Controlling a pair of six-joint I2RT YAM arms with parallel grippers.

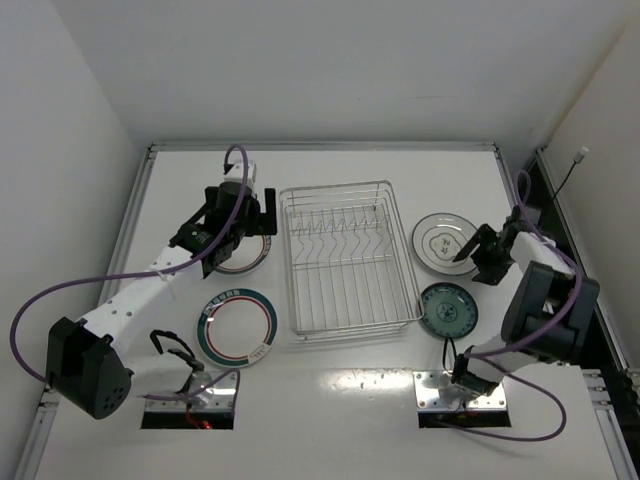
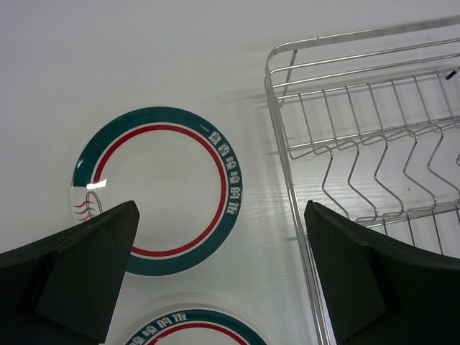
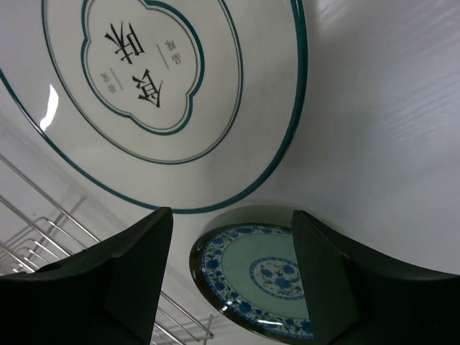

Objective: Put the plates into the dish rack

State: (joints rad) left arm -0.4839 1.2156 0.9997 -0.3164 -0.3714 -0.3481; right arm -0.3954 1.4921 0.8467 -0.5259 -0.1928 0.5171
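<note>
Since none of the four plates stands between the tines yet, loading rates as not begun.

- Dish rack (image 1: 288, 262): mid-bench, wire basket, tines upright, holding no plate.
- Far ringed plate (image 2: 158, 190): teal-and-red rim, flat on the bench (image 1: 330, 420), just left of the rack wall.
- Near ringed plate (image 1: 240, 328): same pattern, flat, closer to the arm bases, apart from its twin.
- Dark-rimmed plate (image 3: 165, 93): white, flat, right of the rack.
- Patterned plate (image 3: 262, 277): smaller, teal-green, flat, just beside the dark-rimmed one.
- Left pincer (image 2: 223, 280): jaws spread wide, holding nothing, poised over the far ringed plate.
- Right pincer (image 3: 230, 273): jaws apart, holding nothing, poised above the near edge of the dark-rimmed plate.

Hazards, as judged:
- A flat plate offers little rim to get under, so a finger may skid off the glaze or shove the plate along the bench.
- The left target lies near the rack wall, and a finger could snag the wire.
- The right target could be pushed into its patterned neighbour.
- A glossy plate gripped at one edge may swing or slip when tipped upright, then miss its slot.
</note>
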